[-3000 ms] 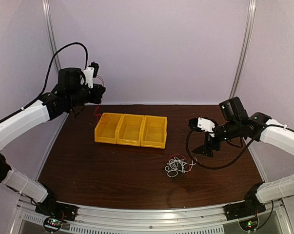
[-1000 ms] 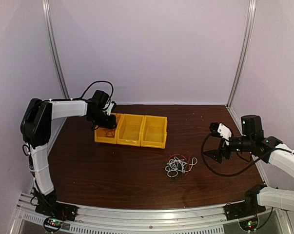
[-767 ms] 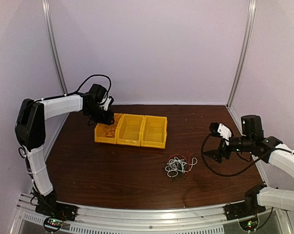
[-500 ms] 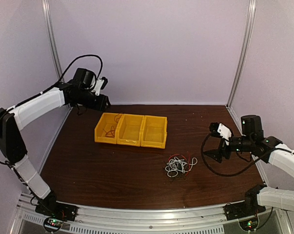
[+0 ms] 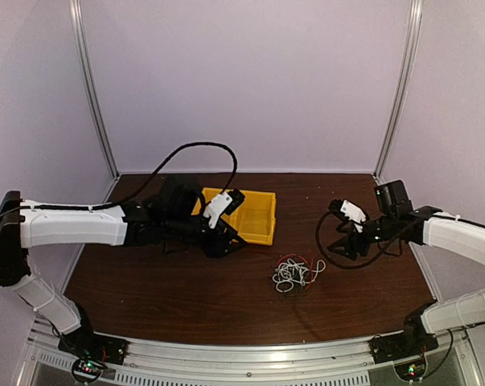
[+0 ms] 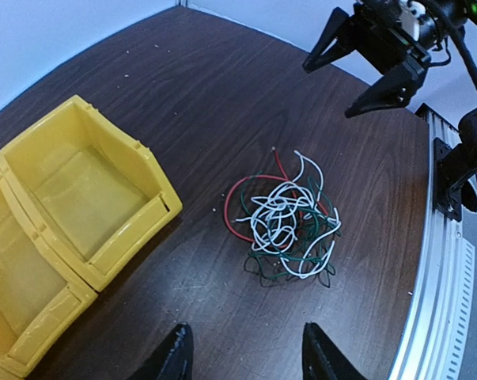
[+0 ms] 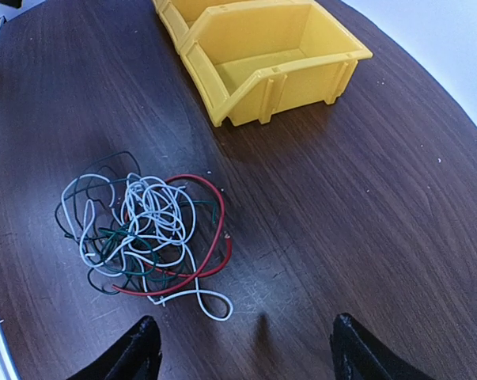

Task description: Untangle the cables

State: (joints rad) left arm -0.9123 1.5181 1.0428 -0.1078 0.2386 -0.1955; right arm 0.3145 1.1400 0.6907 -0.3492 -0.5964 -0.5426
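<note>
1. The cables (image 5: 294, 273), red, white and dark green, are found in one tangled heap on the counter (image 5: 186, 297), at 4 o'clock from the yellow bin (image 5: 258, 217) and apart from it.
2. The left jaws are held apart and empty, at 10 o'clock from the heap, not touching it.
3. The right jaws are likewise apart and empty, at 2 o'clock from the heap, clear of it.
4. The bin's left part is hidden by the left arm (image 5: 73, 225).

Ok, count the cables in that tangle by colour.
red cable: 1
white cable: 1
dark green cable: 1
Total: 3, though the overlaps make this count uncertain.
</note>
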